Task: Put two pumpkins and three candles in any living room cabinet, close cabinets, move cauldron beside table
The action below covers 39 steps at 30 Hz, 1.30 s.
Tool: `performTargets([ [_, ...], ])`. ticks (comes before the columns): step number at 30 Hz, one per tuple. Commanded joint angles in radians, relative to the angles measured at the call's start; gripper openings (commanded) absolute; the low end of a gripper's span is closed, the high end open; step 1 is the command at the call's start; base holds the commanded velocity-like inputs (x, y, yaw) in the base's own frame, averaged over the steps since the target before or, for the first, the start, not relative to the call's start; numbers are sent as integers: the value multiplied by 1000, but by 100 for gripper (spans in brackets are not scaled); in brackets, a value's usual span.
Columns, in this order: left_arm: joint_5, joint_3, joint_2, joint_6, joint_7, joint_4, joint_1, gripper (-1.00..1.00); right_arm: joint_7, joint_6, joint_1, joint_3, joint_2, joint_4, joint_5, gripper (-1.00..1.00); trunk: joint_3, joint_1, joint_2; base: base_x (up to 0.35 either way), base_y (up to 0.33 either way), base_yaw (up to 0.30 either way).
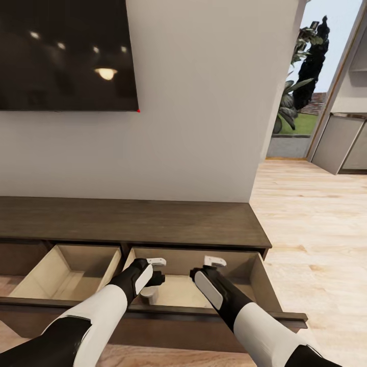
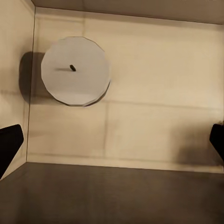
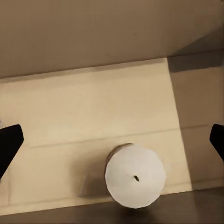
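Observation:
The dark brown cabinet [image 1: 132, 221] stands against the wall with two drawers pulled out. Both arms reach down into the right drawer [image 1: 244, 270]. My left gripper [image 1: 159, 270] hangs open above a pale candle [image 1: 149, 294] standing on the drawer floor. In the left wrist view the candle [image 2: 74, 70] stands upright near a side wall, ahead of the open gripper [image 2: 112, 144]. My right gripper [image 1: 206, 267] is open too. Its wrist view has a candle [image 3: 135, 175] upright between the spread fingertips [image 3: 9, 147]. I cannot tell whether it is the same candle. Pumpkins, cauldron and table are out of view.
The left drawer [image 1: 66, 272] stands open with a bare beige inside. A dark TV [image 1: 66, 51] hangs on the wall above the cabinet. Wood floor [image 1: 311, 214] runs to the right toward grey kitchen units [image 1: 339, 142] and a doorway with plants [image 1: 300, 76].

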<state>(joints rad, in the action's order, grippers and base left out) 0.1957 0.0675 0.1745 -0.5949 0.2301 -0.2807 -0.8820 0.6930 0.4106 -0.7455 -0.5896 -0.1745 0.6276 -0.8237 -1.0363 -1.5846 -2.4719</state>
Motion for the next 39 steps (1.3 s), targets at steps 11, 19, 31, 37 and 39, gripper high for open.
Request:
performTargets([
  [11,1,0,0,-6,2,0,0,100,-15,34,0,7,0,-2,10,100,9,11,21,0,0,0],
  [19,1,-5,0,-39,-1,-4,0,100,-14,85,0,46,0,4,-17,100,34,42,77,0,0,0],
  [31,98,-6,0,-109,0,-7,0,100,-13,186,-1,75,0,7,-39,100,72,88,161,-110,0,0],
  [37,100,-6,0,-112,0,-8,0,100,-12,195,-1,81,0,7,-44,100,91,111,203,-143,0,0],
  [39,100,-6,0,-113,0,-8,0,100,-13,196,0,81,0,7,-44,100,97,119,217,-32,0,0],
])
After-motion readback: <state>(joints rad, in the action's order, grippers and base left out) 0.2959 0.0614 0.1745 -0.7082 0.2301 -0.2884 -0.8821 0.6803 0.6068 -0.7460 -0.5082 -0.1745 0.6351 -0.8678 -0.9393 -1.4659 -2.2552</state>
